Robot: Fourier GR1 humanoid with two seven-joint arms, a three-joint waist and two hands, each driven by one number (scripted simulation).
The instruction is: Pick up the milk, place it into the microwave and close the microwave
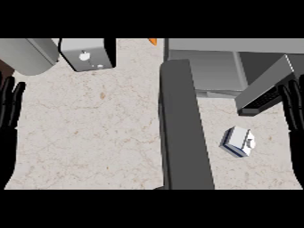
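The right hand (pixel 303 111) shows at the right edge of the head view, fingers straight and pointing up, holding nothing; it is resting there. The left hand (pixel 2 107) mirrors it at the left edge, fingers likewise straight and upward, nothing in it.

Nearest the right hand lies the milk (pixel 238 141), a small white carton with blue-grey sides and a folded top ridge. It sits tilted on the counter (pixel 88 133), a pale marbled stone surface, to the lower left of the right hand's fingers and apart from them. Any print on the carton is too small to read; no writing can be made out anywhere.

Just left of the milk, the microwave door (pixel 184 129) stands swung open, a long dark grey slab running from the upper middle down to the lower edge, between the milk and the wide left part of the counter. Above the milk is the microwave (pixel 213 67), grey, its cavity open to view. A grey slanted panel with a dark strip of keys (pixel 266 91) lies between the microwave and the right hand.

At the upper left stand a grey cylinder (pixel 26 55) and a boxy white-faced appliance (pixel 87 54). A small orange tip (pixel 154 41) shows at the top edge.
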